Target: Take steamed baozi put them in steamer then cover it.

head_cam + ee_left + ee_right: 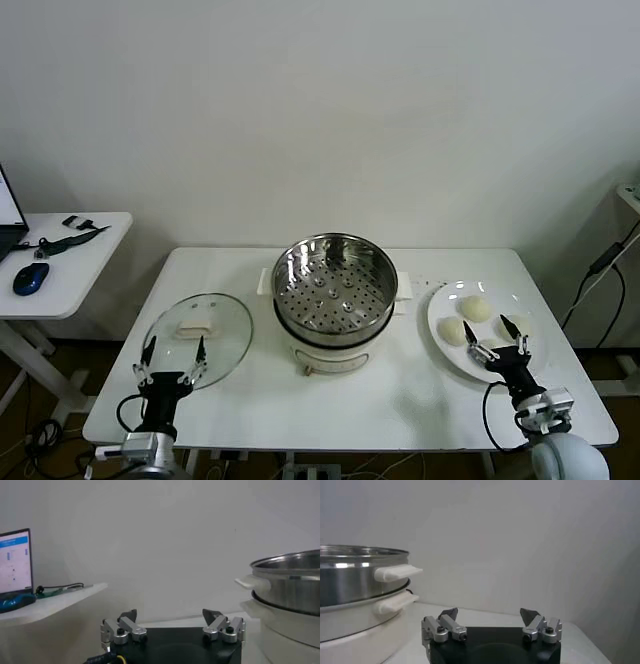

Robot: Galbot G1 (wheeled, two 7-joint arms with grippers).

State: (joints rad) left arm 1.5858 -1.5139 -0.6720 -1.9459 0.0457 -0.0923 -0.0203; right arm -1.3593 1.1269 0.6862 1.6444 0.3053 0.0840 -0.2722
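Observation:
The shiny steamer (335, 285) stands on its white pot base in the middle of the table, nothing inside. It also shows in the left wrist view as the steamer (292, 582) and in the right wrist view as the steamer (355, 575). The glass cover (198, 335) with a white handle lies flat to its left. Cream-white baozi (476, 309) rest on a white plate (442, 300) at the right. My left gripper (175, 350) stands open at the cover's near edge, holding nothing (171, 614). At the plate's near side, my right gripper (493, 335) is open and holds nothing (490, 612).
A white side table (100, 235) at the far left carries a blue mouse (30, 278), cables and a laptop (15, 560). A cable (600, 265) hangs at the right. The work table's front strip (350, 405) is bare.

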